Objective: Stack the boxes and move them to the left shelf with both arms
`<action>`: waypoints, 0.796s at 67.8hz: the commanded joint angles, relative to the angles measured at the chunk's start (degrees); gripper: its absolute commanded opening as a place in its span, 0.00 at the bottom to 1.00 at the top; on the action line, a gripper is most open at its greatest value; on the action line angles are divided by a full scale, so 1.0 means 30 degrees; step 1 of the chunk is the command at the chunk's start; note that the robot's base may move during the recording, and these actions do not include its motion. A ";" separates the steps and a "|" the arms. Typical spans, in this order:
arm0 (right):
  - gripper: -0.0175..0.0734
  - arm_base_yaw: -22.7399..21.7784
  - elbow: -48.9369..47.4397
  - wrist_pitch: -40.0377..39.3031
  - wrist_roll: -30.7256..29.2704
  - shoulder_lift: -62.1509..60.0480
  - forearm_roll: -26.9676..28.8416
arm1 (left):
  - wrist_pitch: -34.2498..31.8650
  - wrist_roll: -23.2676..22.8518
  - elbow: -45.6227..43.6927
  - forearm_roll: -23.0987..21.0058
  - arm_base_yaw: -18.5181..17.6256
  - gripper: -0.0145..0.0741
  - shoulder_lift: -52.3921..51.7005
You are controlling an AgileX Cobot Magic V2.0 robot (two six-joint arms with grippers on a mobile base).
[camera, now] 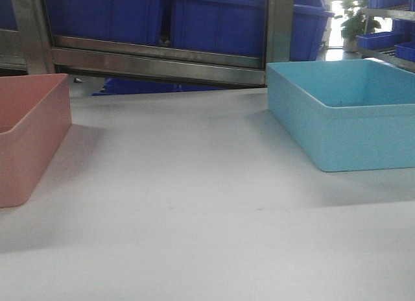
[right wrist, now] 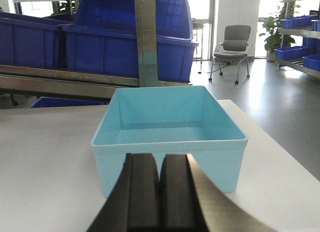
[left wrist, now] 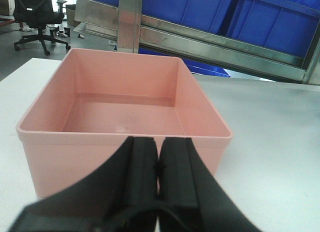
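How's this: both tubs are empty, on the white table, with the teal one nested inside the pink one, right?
Not nested. The front view shows the teal tub standing apart from the pink tub on the white table; both are empty.

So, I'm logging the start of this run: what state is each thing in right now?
Salmon pink tub: upright on the table, empty, not stacked.
Light teal tub: upright on the table, empty, apart from the pink one.
Left gripper: shut, holding nothing, facing the pink tub.
Right gripper: shut, holding nothing, facing the teal tub.
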 commanded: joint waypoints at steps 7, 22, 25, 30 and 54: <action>0.25 -0.0040 -0.0453 -0.1657 -0.0103 -0.0346 -0.0096 | -0.2182 -0.0048 -0.0066 -0.0096 -0.0081 0.16 -0.0281; 0.25 -0.0040 -0.0453 -0.1657 -0.0103 -0.0346 -0.0096 | -0.4706 -0.0048 -0.0282 -0.0096 -0.0081 0.16 -0.0281; 0.25 -0.0040 -0.0453 -0.1657 -0.0103 -0.0346 -0.0096 | -0.4798 -0.0048 -0.0767 -0.0096 -0.0081 0.16 -0.0240; 0.25 -0.0040 -0.0453 -0.1657 -0.0103 -0.0346 -0.0096 | -0.3188 -0.0048 -0.2386 -0.0096 -0.0081 0.16 -0.0027; 0.25 -0.0040 -0.0453 -0.1657 -0.0103 -0.0346 -0.0096 | 0.5731 -0.0048 -1.2564 0.0034 -0.0081 0.52 0.8113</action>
